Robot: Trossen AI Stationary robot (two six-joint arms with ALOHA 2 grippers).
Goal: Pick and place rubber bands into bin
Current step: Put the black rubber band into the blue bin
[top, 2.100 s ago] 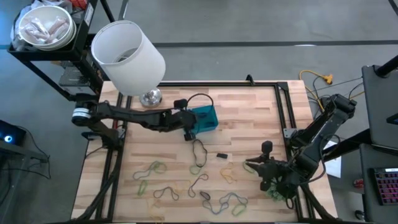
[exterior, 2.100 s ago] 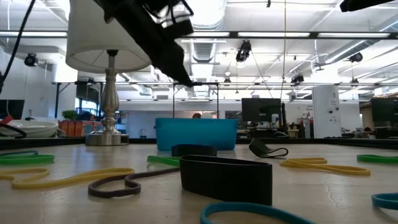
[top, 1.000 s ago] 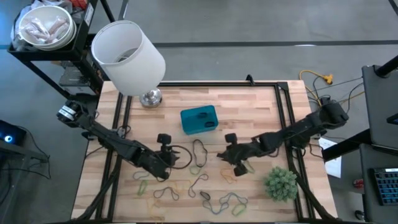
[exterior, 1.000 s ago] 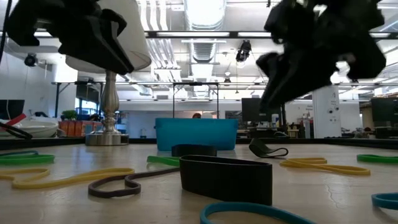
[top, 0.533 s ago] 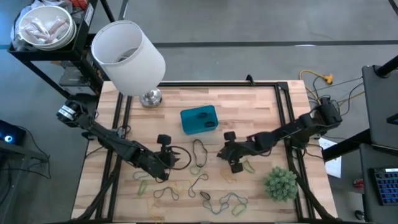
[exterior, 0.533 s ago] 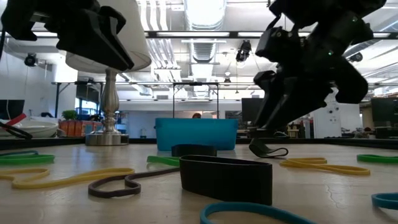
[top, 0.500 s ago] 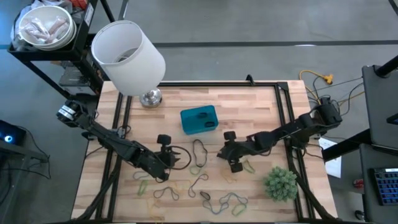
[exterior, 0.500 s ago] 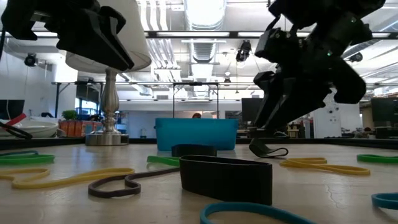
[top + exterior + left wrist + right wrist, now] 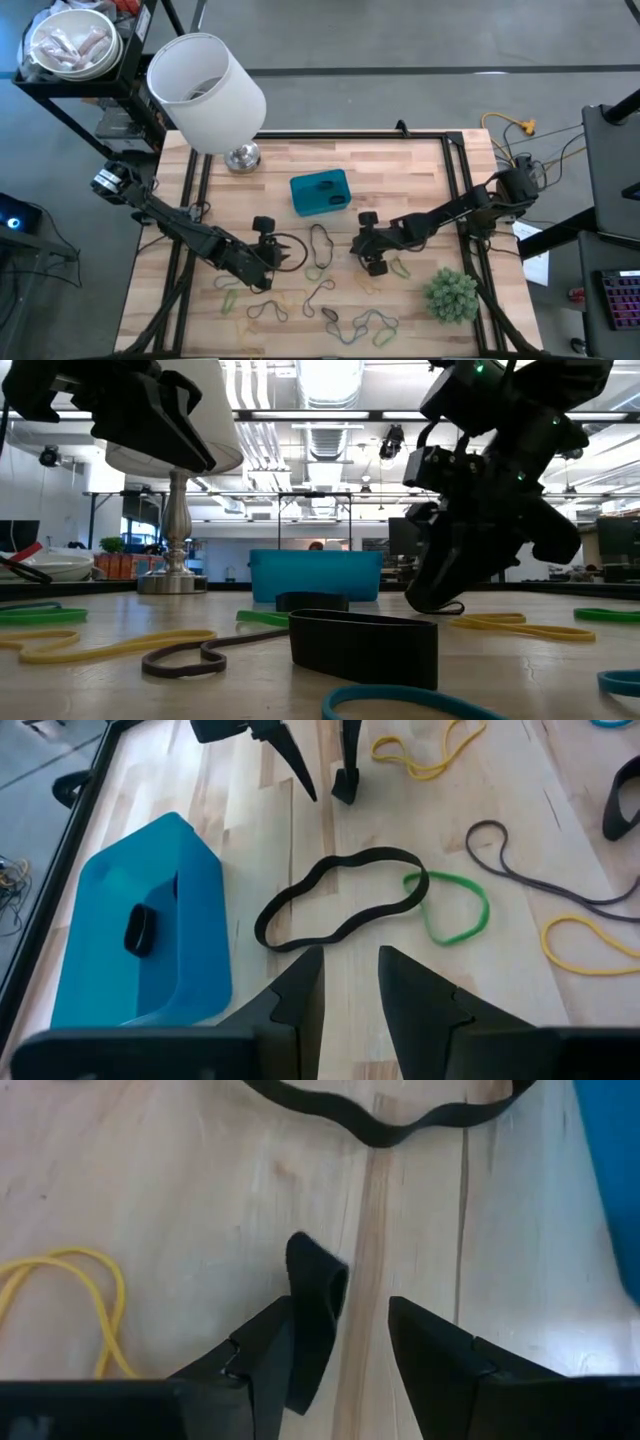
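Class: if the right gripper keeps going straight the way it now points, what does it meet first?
Most likely the small black band lying between the right gripper 's open fingers, then the table under it. Depth is hard to judge.

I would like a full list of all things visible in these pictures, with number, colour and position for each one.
bin: one, blue, table centre, one small dark band inside.
rubber bands: many, green, yellow, tan, dark, spread over the table's near half.
small dark band: one, on the wood between the right gripper's fingers.
lamp: one, white shade, silver base, far left corner.
plant ball: one, green, near right.
bowl: one, white, shelf beyond the table.
left gripper: open, over the bands, near left.
right gripper: open, low at the small dark band.
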